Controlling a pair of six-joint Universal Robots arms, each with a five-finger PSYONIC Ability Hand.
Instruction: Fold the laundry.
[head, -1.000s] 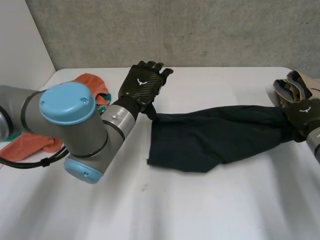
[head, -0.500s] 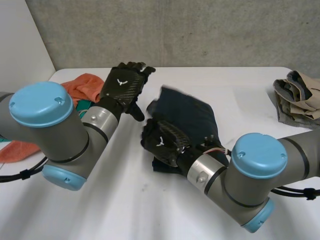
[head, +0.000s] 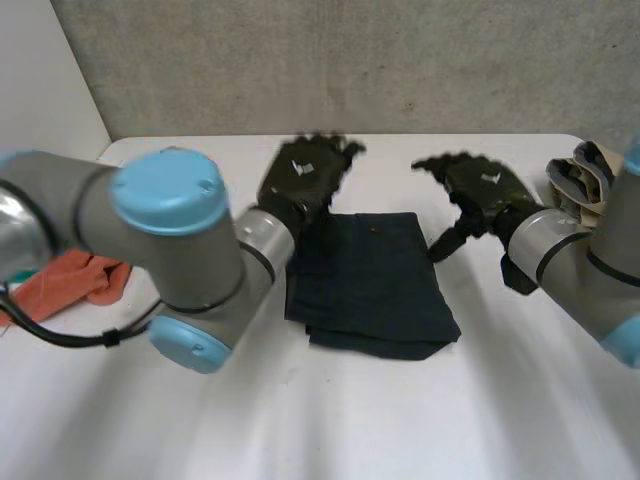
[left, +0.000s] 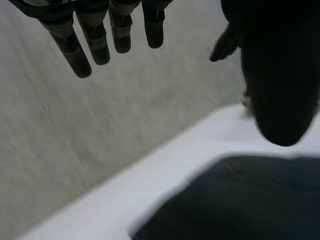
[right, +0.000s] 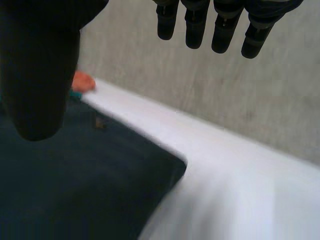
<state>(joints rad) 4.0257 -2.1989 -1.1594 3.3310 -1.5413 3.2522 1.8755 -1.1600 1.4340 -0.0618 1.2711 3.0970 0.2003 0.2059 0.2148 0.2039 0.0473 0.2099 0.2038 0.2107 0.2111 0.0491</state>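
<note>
One dark cloth (head: 370, 285) lying folded on your bench (head: 330, 420), left hand (head: 305, 180) and right hand (head: 485, 190) hovering straight-fingered, empty, one orange cloth (head: 80, 280) half hidden, one beige pile (head: 582, 170) cut off.

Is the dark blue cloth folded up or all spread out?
Folded. The dark blue cloth lies on the white table as a compact rectangle, with stacked layer edges showing along its near side.

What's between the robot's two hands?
Bare white table between the left hand and right hand, seen in the head view; the dark cloth lies just nearer.
</note>
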